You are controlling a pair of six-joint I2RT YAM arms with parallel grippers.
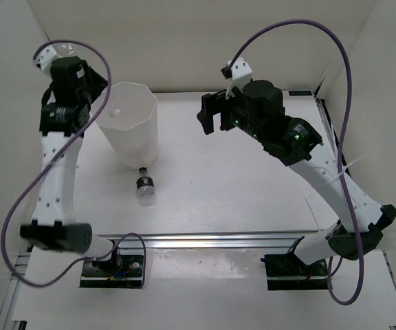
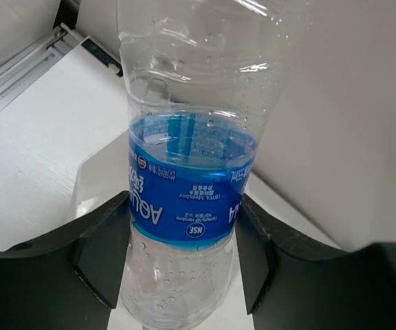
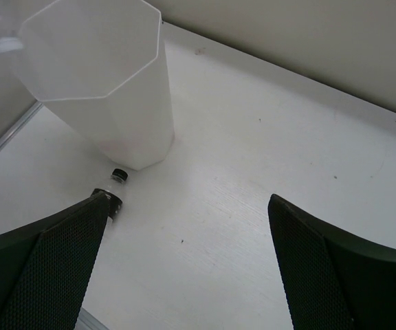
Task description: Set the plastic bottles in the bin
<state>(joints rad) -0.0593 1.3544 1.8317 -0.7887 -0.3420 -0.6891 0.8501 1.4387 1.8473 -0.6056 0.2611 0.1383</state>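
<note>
My left gripper [image 2: 181, 258] is shut on the blue-labelled clear plastic bottle [image 2: 184, 185], its dark fingers [image 2: 102, 254] pressing both sides of the label. In the top view it holds this bottle [image 1: 64, 47] high at the far left, just left of the bin's rim. The bin [image 1: 133, 124] is tall, white and octagonal; it also shows in the right wrist view [image 3: 108, 82]. A black-capped bottle [image 1: 144, 184] lies on the table just in front of the bin, partly hidden behind my right finger [image 3: 114, 184]. My right gripper [image 3: 184, 261] [image 1: 213, 113] is open and empty, raised right of the bin. The red-labelled and plain bottles are out of view.
White walls close in the table at the back and both sides. An aluminium rail [image 1: 212, 240] runs along the near edge by the arm bases. Purple cables [image 1: 342, 62] loop above both arms.
</note>
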